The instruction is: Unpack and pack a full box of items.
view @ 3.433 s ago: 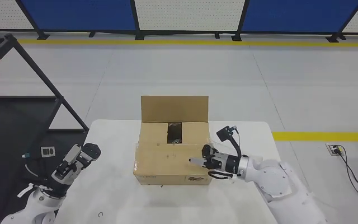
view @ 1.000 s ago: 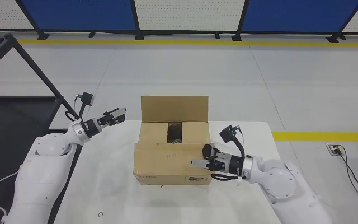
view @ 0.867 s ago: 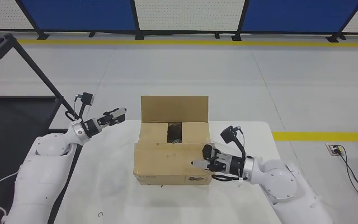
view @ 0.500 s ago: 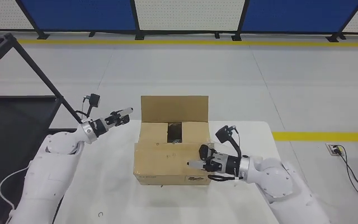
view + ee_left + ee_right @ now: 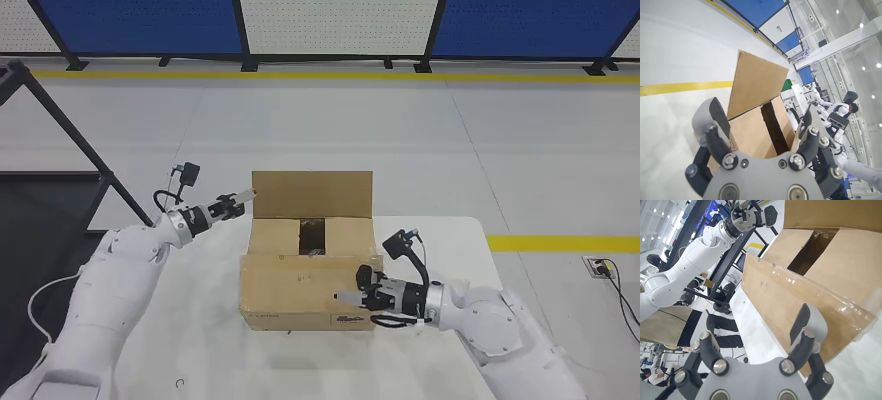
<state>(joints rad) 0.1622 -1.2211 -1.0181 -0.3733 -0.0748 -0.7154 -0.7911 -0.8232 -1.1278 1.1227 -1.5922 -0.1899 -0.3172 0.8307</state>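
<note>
Presently, left gripper (image 5: 241, 198) gapes wide, empty, ten o'clock of the box (image 5: 300, 285); right gripper (image 5: 342, 297) parted, empty, at five o'clock.

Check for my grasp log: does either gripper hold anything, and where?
Neither: left gripper open by the box's upright flap, right gripper open at its front.
</note>
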